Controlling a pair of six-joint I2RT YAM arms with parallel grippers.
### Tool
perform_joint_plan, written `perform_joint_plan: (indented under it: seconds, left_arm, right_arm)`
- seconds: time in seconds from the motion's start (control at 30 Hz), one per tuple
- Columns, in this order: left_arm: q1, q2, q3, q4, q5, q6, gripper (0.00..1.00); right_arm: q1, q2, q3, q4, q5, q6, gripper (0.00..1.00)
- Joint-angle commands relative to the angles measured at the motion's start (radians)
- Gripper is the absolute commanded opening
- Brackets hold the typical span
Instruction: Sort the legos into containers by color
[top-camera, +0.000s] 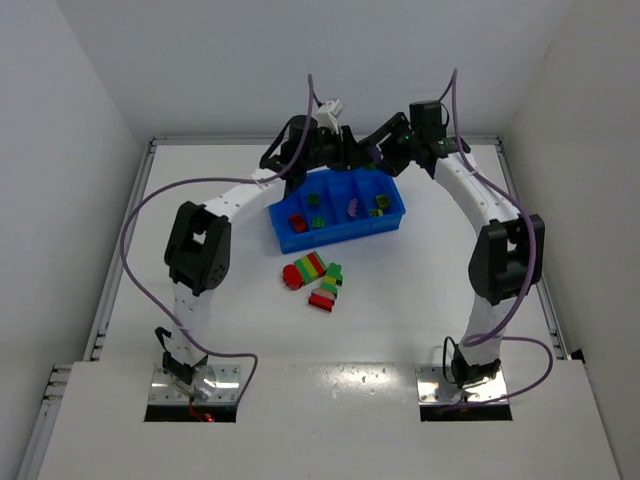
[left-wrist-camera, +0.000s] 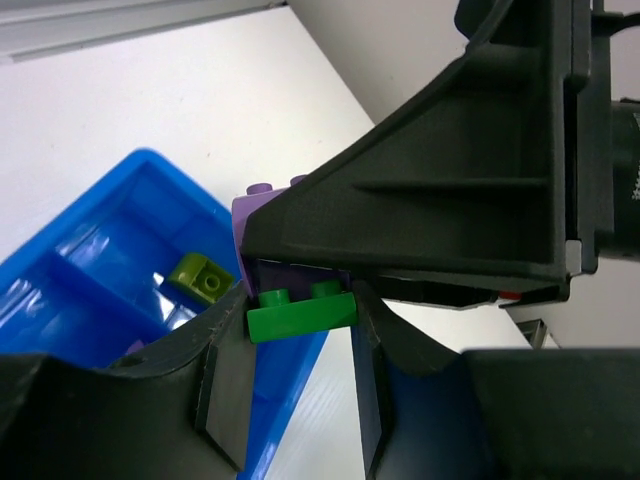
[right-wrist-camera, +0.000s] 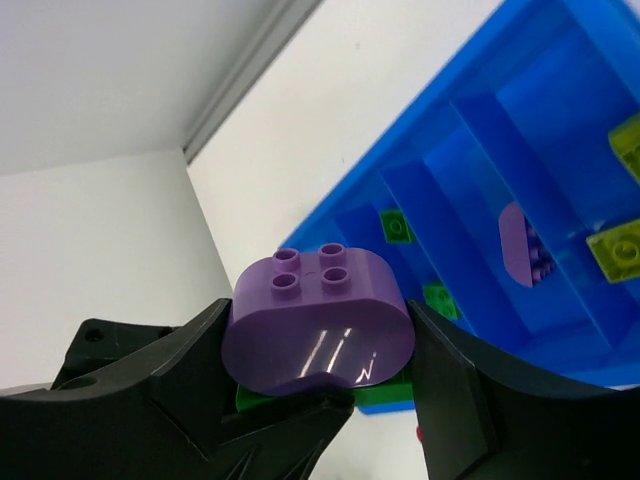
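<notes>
Step in hand: splitting a stuck pair. Our right gripper (right-wrist-camera: 320, 350) clamps the purple brick (right-wrist-camera: 318, 335). The left gripper (left-wrist-camera: 300, 318) pinches the green plate (left-wrist-camera: 300, 312) beneath it, with the blue tray (top-camera: 340, 236) below both jaws. Next, we judge: pull apart, then drop each by colour.

No text, labels or numbers are readable.

My white corner
Under me lies a white table (top-camera: 410, 295), with plain white walls (top-camera: 60, 100) on three sides, a grey metal rail (top-camera: 118, 262) along its left edge, and soft, even light.
</notes>
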Motion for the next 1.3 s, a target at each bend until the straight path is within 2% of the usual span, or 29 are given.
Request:
perform_joint_plan:
  seconds: [0.0, 0.4, 0.5, 0.53, 0.63, 0.77, 0.97, 1.13, 1.17, 1.27]
  left_arm:
    - [-0.006, -0.109, -0.076, -0.083, 0.078, 0.052, 0.00]
    - [0.034, -0.264, -0.190, -0.188, 0.113, 0.202, 0.00]
    - [0.062, -0.278, -0.170, -0.250, 0.043, 0.248, 0.00]
    - [0.062, -0.278, -0.153, -0.316, -0.023, 0.284, 0.00]
    - [0.062, -0.237, -0.070, -0.462, -0.130, 0.355, 0.00]
    - [0.062, -0.105, 0.034, -0.608, -0.282, 0.377, 0.00]
    - [0.062, -0.031, 0.077, -0.640, -0.335, 0.368, 0.00]
    - [0.071, 0.004, 0.077, -0.651, -0.375, 0.368, 0.00]
    - [0.071, 0.004, 0.077, -0.660, -0.375, 0.368, 0.01]
    - [0.080, 0.027, 0.077, -0.669, -0.375, 0.368, 0.14]
  right_arm:
    - [-0.075, 0.006, 0.077, 0.116, 0.086, -0.026, 0.00]
    - [-0.139, -0.013, 0.006, 0.143, 0.084, -0.104, 0.00]
    - [-0.148, -0.037, -0.024, 0.153, 0.044, -0.168, 0.00]
    - [-0.148, -0.057, -0.055, 0.171, 0.017, -0.202, 0.00]
    - [-0.148, -0.085, -0.104, 0.202, -0.029, -0.265, 0.00]
    - [-0.127, -0.108, -0.147, 0.211, -0.133, -0.439, 0.00]
    - [-0.108, -0.131, -0.179, 0.232, -0.230, -0.604, 0.00]
    - [-0.108, -0.140, -0.179, 0.232, -0.249, -0.642, 0.00]
    - [-0.108, -0.140, -0.179, 0.232, -0.258, -0.656, 0.00]
    - [-0.108, -0.140, -0.179, 0.232, -0.267, -0.678, 0.00]
